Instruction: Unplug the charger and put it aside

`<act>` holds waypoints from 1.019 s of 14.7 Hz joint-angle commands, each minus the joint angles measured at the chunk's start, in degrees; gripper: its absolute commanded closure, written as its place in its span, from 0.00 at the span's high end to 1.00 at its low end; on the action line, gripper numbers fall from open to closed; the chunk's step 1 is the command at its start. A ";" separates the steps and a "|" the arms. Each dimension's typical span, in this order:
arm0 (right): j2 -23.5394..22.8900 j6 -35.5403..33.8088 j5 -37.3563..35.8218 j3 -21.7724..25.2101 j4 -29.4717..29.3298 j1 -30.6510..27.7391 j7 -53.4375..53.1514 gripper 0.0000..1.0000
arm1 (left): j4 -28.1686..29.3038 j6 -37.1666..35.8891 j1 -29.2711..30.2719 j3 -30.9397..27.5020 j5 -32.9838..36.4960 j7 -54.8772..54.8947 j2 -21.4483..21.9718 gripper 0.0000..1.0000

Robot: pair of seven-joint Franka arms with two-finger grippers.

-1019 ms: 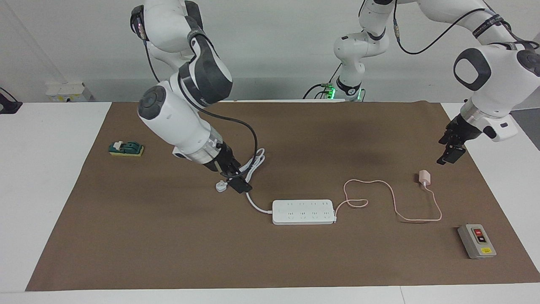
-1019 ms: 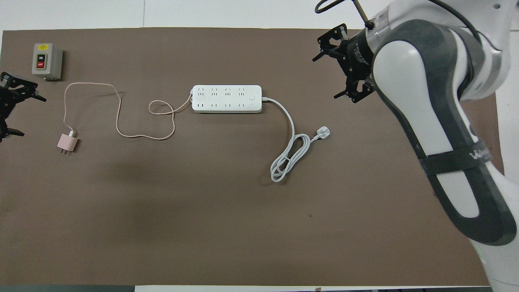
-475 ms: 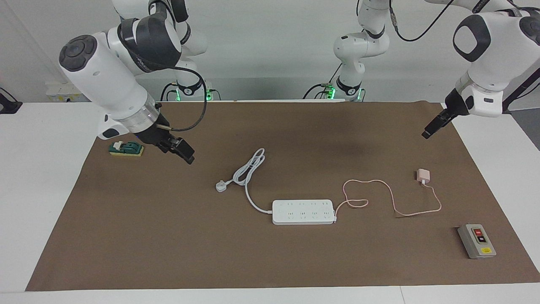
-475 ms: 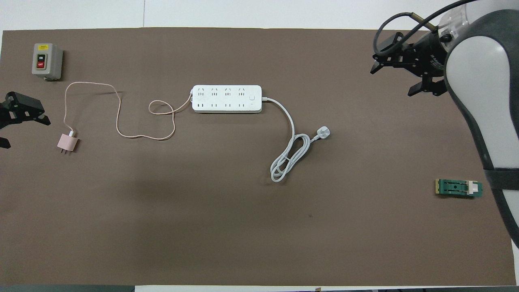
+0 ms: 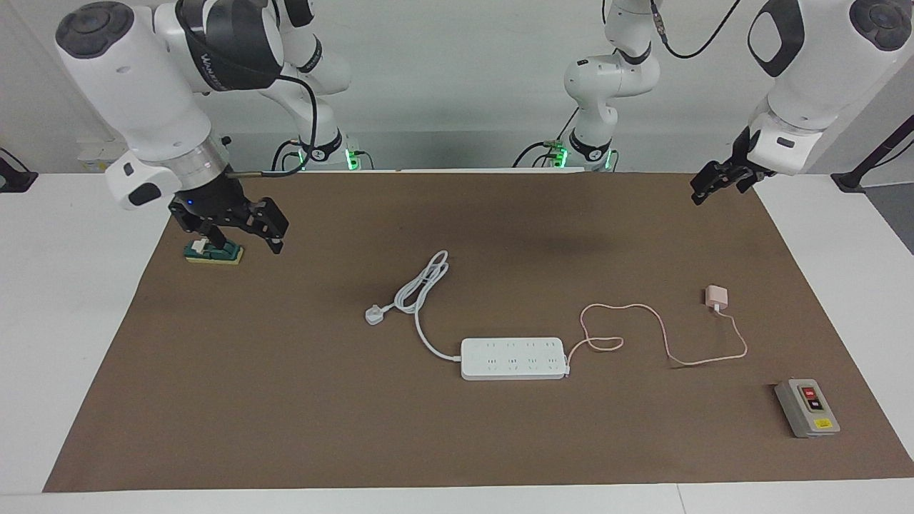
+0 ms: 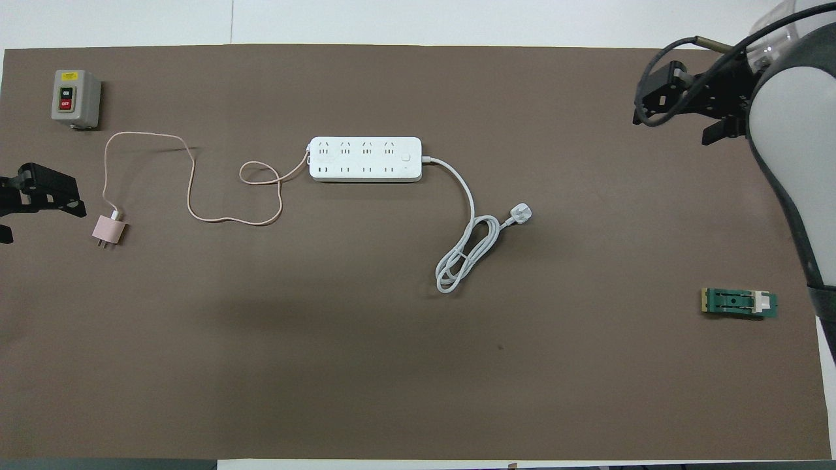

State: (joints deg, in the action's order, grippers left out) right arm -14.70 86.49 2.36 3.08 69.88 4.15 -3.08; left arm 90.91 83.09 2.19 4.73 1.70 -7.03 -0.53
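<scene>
The charger (image 5: 716, 296) is a small pale pink cube lying on the brown mat toward the left arm's end; it also shows in the overhead view (image 6: 108, 230). Its thin pink cable (image 5: 665, 335) loops across the mat (image 6: 189, 189) to the end of the white power strip (image 5: 513, 358) (image 6: 364, 158). My left gripper (image 5: 721, 184) (image 6: 36, 219) is open and empty, up in the air over the mat's edge beside the charger. My right gripper (image 5: 235, 239) (image 6: 673, 127) is open and empty, raised over the mat at the right arm's end.
A grey switch box (image 5: 807, 407) (image 6: 76, 98) stands farther from the robots than the charger. The strip's white plug (image 5: 374, 314) (image 6: 520, 213) and coiled cord (image 5: 421, 285) lie mid-mat. A small green switch (image 5: 214, 251) (image 6: 739, 303) sits nearer the robots than the right gripper.
The right gripper has swung away from the white plug to the right arm's end of the mat and risen. The left gripper has lifted away from the charger. The charger has stayed put.
</scene>
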 commanded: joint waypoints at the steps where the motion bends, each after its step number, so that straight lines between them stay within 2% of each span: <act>1: 8.79 1.14 -2.27 -0.53 10.25 -2.21 6.40 1.00 | -2.04 -2.49 -1.13 -0.43 0.59 3.51 -1.14 1.00; 4: 15.03 0.61 -2.36 -0.62 17.45 -3.88 6.94 1.00 | -1.09 2.06 -1.39 -0.60 -2.75 5.87 -0.80 1.00; 6: 17.33 0.35 -2.45 -0.53 20.55 -4.33 7.12 1.00 | -0.82 2.95 -1.48 -0.78 -2.93 6.15 -0.70 1.00; 9: 18.65 -0.01 -4.02 -0.79 23.27 -5.20 7.20 1.00 | -1.08 3.22 -1.48 -0.78 -1.36 6.15 -1.05 1.00; 12: 18.74 0.43 -5.08 -1.15 23.72 -5.56 9.75 1.00 | 1.37 4.36 -1.92 -0.60 -1.35 6.24 -0.62 1.00; 15: 18.74 0.35 -5.17 -1.15 23.81 -5.56 10.02 1.00 | 0.24 3.48 -1.92 -0.69 -1.18 6.33 -0.97 1.00</act>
State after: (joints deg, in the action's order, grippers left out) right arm 2.53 85.89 -1.70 2.97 91.69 -0.25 5.29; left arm 91.50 86.14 1.09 4.72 -0.28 -1.51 -1.30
